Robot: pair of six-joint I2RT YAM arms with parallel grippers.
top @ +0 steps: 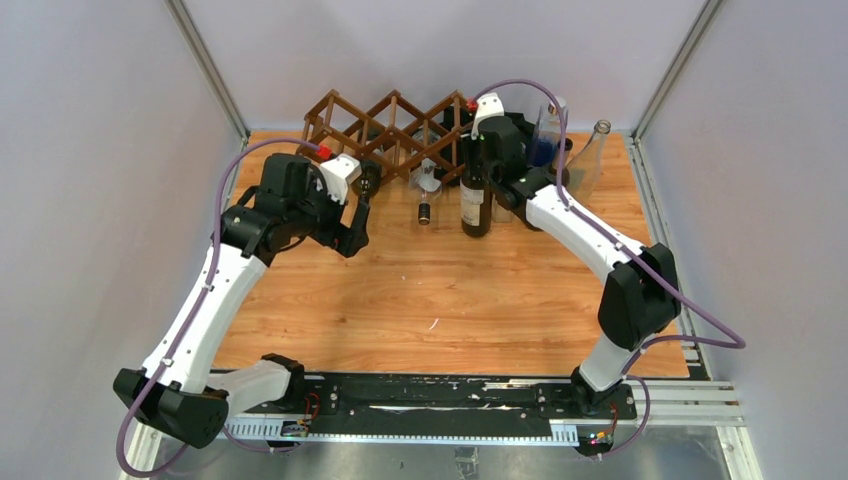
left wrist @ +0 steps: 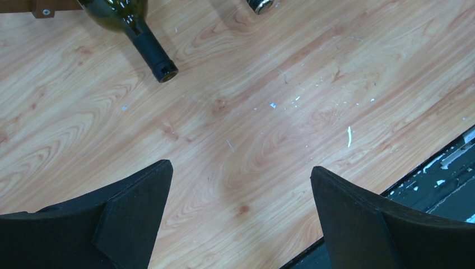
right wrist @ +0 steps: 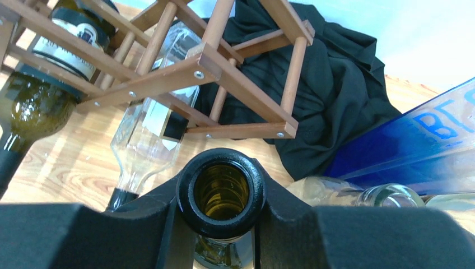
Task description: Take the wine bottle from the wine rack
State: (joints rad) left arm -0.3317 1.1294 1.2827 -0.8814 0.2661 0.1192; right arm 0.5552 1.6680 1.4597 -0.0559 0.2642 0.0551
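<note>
The wine rack [top: 390, 128] holds other bottles [right wrist: 147, 140] (necks poking frontward). Just before its right end the wine bottle [top: 476, 200] stands upright, already out, neck clenched by the right gripper [top: 478, 143]. Before its left end, the left gripper [left wrist: 240, 218] hangs agape, empty. Next, I judge: set down, release.

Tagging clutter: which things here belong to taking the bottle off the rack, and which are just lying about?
Job: wine rack, upright wine bottle, right gripper shut on its neck.
Lying about: green bottle and clear bottle in the rack, black cloth, blue container.
</note>
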